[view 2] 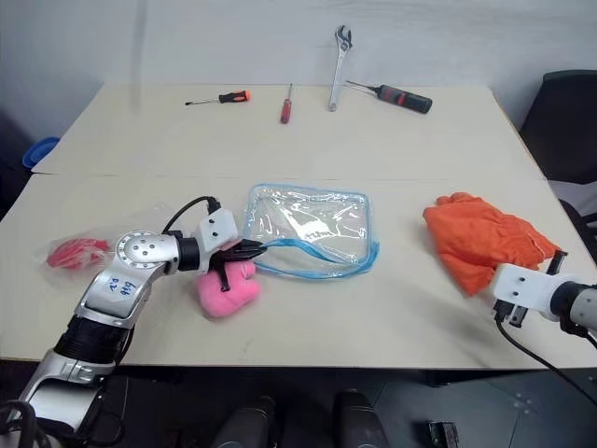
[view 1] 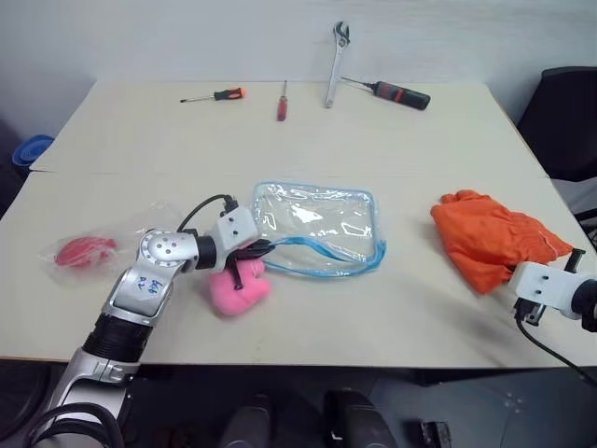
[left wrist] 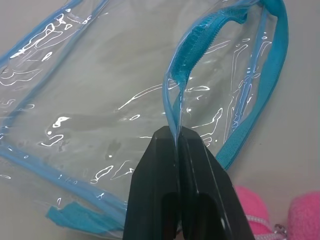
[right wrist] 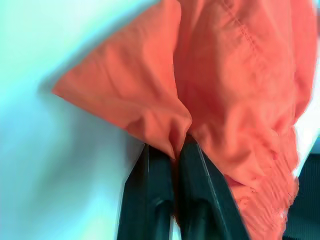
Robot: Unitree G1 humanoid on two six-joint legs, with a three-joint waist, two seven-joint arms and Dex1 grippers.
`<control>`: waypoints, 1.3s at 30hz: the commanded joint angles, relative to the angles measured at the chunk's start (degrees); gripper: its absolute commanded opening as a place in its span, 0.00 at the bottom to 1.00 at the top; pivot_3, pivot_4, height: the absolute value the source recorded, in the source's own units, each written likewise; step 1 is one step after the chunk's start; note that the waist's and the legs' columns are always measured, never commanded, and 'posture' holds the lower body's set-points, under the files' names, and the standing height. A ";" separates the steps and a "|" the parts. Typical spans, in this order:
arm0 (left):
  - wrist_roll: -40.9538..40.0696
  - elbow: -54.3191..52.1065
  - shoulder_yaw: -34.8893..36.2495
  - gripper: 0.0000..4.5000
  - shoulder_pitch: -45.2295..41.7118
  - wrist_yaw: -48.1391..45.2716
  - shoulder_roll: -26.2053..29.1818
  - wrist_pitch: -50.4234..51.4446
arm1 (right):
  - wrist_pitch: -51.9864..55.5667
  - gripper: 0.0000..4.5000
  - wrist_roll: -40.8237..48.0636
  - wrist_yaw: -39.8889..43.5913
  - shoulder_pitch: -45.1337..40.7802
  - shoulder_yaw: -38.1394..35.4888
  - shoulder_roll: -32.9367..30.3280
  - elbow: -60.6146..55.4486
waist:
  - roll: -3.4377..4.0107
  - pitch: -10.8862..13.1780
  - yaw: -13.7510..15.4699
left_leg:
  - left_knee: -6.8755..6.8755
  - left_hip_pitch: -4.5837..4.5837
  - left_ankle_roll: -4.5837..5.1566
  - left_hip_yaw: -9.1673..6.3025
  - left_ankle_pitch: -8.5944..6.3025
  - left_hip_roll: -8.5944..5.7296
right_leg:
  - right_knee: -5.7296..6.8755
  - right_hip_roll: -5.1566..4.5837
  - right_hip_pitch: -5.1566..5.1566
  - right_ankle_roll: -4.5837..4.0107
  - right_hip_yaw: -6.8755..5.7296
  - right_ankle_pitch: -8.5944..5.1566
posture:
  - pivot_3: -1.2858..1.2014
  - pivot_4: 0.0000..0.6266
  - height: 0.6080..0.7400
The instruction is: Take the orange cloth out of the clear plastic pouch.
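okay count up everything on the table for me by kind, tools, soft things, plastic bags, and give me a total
Tools: 4 — small screwdriver, red screwdriver, wrench, black-handled screwdriver.
Soft things: 2 — orange cloth, pink plush heart.
Plastic bags: 2 — clear plastic pouch, thin clear bag with a red item.
Total: 8

Bare table (view 1: pixel 410 317) btwn pouch (view 1: pixel 317 224) & orange cloth (view 1: pixel 490 238); wide gap mid-table before far tools (view 1: pixel 338 61); red-item bag (view 1: pixel 84 250) blocks near left.
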 commanded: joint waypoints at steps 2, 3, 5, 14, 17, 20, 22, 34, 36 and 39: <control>-2.30 -5.22 -0.36 0.00 1.31 -1.30 -1.29 1.63 | 1.41 0.01 4.57 1.98 -1.19 6.51 6.10 -12.72 | 0.05 0.00 -0.39 | -0.01 0.00 -0.01 -0.01 0.00 0.01 | 0.04 0.00 -0.01 0.00 0.00 0.00 | 0.52 0.24 1.00; -2.74 -6.20 -0.52 0.00 1.48 -1.56 -1.59 2.37 | 1.39 0.01 2.42 1.45 -2.18 8.28 6.95 -12.72 | 0.06 0.01 -0.40 | 0.00 -0.04 -0.01 -0.01 0.00 0.00 | 0.06 -0.01 -0.04 0.00 0.00 0.00 | 0.52 0.24 1.00; -3.65 -7.95 -0.70 0.00 1.68 -2.18 -1.94 4.02 | 2.48 0.01 -0.46 0.39 -4.87 11.49 8.80 -11.58 | 0.05 0.01 -0.40 | 0.05 -0.06 -0.01 0.00 0.00 -0.04 | 0.06 -0.04 -0.04 0.00 0.00 0.00 | 0.52 0.24 1.00; -5.11 -11.33 -0.36 0.00 4.38 -4.75 1.00 6.74 | 5.86 0.01 -6.39 -6.21 -14.16 13.57 11.41 -2.51 | 0.06 0.01 -0.65 | 0.04 -0.06 -0.01 -0.03 0.00 -0.06 | 0.04 -0.07 -0.05 0.01 -0.02 0.00 | 0.52 0.24 1.00; -4.54 -10.85 -0.24 0.05 4.98 -4.55 1.97 6.22 | 5.94 0.00 -9.37 -10.19 -16.86 13.49 11.33 2.20 | 0.06 0.00 -0.89 | 0.05 -0.05 -0.01 -0.02 0.01 -0.07 | 0.04 -0.08 -0.04 0.01 -0.01 0.01 | 0.52 0.24 1.00; -4.06 -9.96 -0.19 0.22 5.18 -4.39 2.68 5.37 | 5.44 0.00 -9.85 -10.95 -18.04 13.84 11.43 4.32 | 0.06 0.00 -1.05 | 0.02 -0.05 -0.01 -0.02 0.01 -0.06 | 0.05 -0.07 -0.06 0.00 -0.01 0.00 | 0.52 0.24 1.00; -4.31 -9.66 0.05 0.35 5.22 -4.51 2.94 5.13 | 5.57 0.06 -8.10 -9.85 -18.08 13.58 11.79 4.24 | 0.06 0.00 -1.07 | 0.01 -0.06 -0.02 -0.02 0.01 -0.06 | 0.05 -0.06 -0.07 0.00 -0.01 0.00 | 0.52 0.24 1.00; -26.11 -20.46 20.56 1.00 8.55 -7.35 9.04 21.93 | 38.50 0.96 24.80 7.61 -3.82 -8.71 4.86 -22.69 | 0.09 0.03 -0.92 | 0.01 -0.13 0.04 -0.13 -0.03 -0.01 | 0.05 -0.08 -0.04 0.01 -0.05 0.00 | 0.52 0.24 1.00; -30.08 -21.38 26.94 1.00 12.01 -10.33 13.57 24.41 | 42.74 0.99 27.20 10.32 0.88 -15.48 2.18 -22.54 | 0.10 0.02 -0.93 | -0.06 -0.11 0.28 -0.14 -0.16 -0.01 | -0.05 -0.09 -0.02 0.00 -0.06 0.00 | 0.52 0.24 1.00; -30.35 -19.41 35.29 1.00 20.33 -16.09 20.43 23.03 | 46.29 0.99 28.18 16.10 10.04 -24.58 -1.09 -20.49 | 0.10 0.02 -0.94 | -0.33 0.05 0.31 -0.13 -0.18 0.00 | -0.25 -0.10 0.07 -0.01 -0.05 0.00 | 0.52 0.24 1.00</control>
